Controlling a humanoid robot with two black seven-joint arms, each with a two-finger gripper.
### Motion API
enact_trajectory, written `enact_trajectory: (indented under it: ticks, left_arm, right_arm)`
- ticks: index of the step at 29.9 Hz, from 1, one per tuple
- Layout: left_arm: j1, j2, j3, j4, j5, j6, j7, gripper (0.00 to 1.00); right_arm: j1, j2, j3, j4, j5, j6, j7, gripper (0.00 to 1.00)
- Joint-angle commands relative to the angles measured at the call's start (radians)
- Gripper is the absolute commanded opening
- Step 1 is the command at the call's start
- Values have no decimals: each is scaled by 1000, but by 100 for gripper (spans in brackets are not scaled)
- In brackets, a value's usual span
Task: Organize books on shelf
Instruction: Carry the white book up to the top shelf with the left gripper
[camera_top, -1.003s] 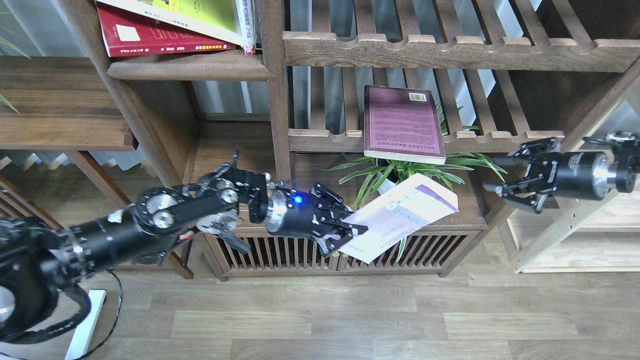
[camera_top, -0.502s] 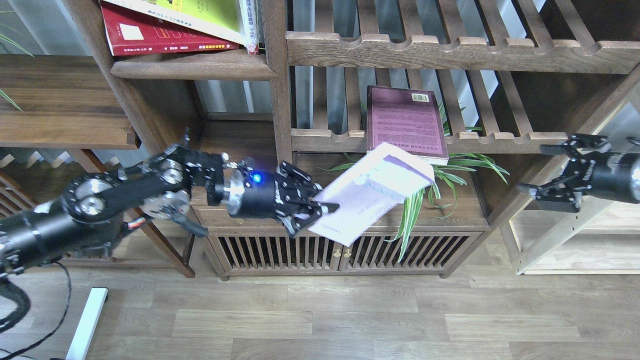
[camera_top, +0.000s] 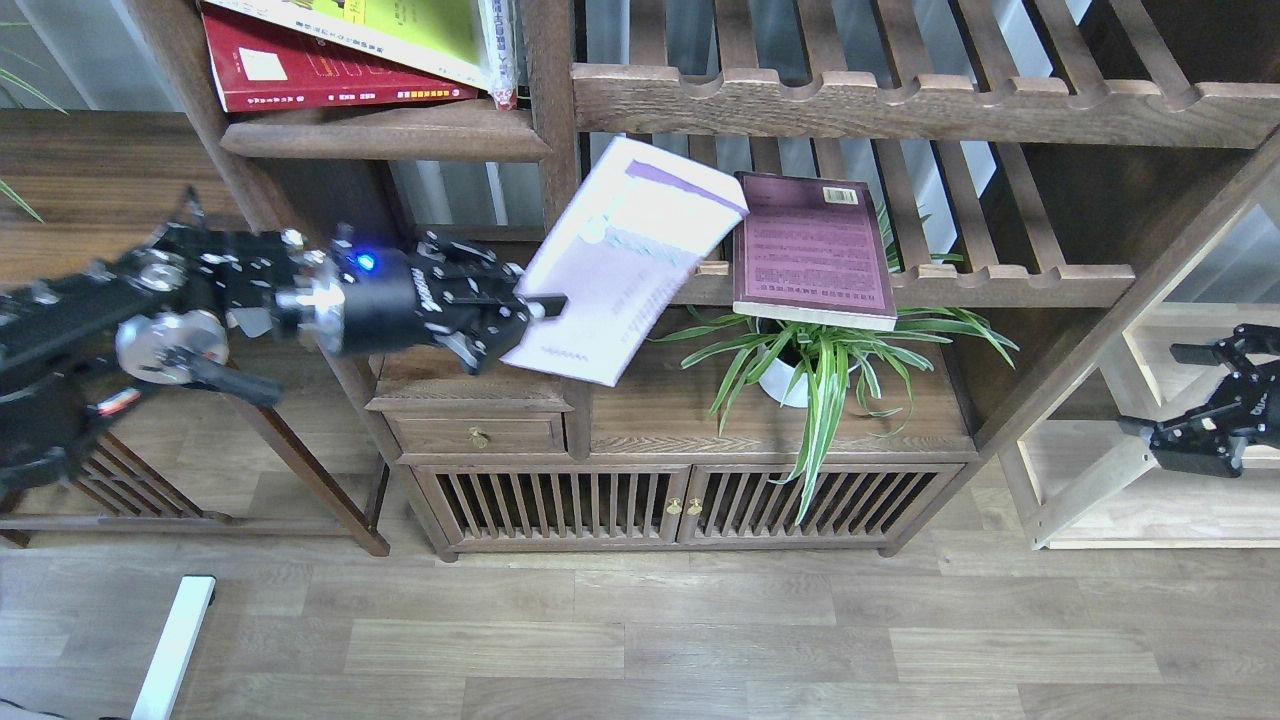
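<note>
My left claw (camera_top: 520, 318) grips the pale book (camera_top: 625, 260) by its lower corner, holding it tilted in the air before the bookcase post. The shelf (camera_top: 385, 135) above left carries the red book (camera_top: 320, 75) under the yellow-green one (camera_top: 400, 25). The maroon book (camera_top: 812, 250) lies on a slatted rack (camera_top: 1000, 280). My right claw (camera_top: 1185, 400) hangs spread, holding nothing.

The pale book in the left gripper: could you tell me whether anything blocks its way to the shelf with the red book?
No. The pale book overlaps the bookcase's upright post, right of the shelf; that post is behind it and doesn't block it.
</note>
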Motion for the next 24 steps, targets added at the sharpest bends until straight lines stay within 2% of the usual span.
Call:
enact_trajectory:
  ticks: [1, 10, 18, 24]
  left_arm:
    - [0, 72, -30, -46, -59, 0, 14, 0]
    - [-10, 267, -96, -151, -224, 0, 51, 0]
    - [-14, 436, -142, -155, -361, 0, 71, 0]
    - [-31, 525, -163, -151, -435, 0, 69, 0]
  right_arm:
    - [-20, 2, -1, 0, 3, -10, 0, 100]
    - [-52, 2, -1, -7, 0, -32, 0, 100]
    - [-66, 2, -3, -8, 0, -42, 0, 100]
    - [-66, 5, -3, -8, 0, -50, 0, 100]
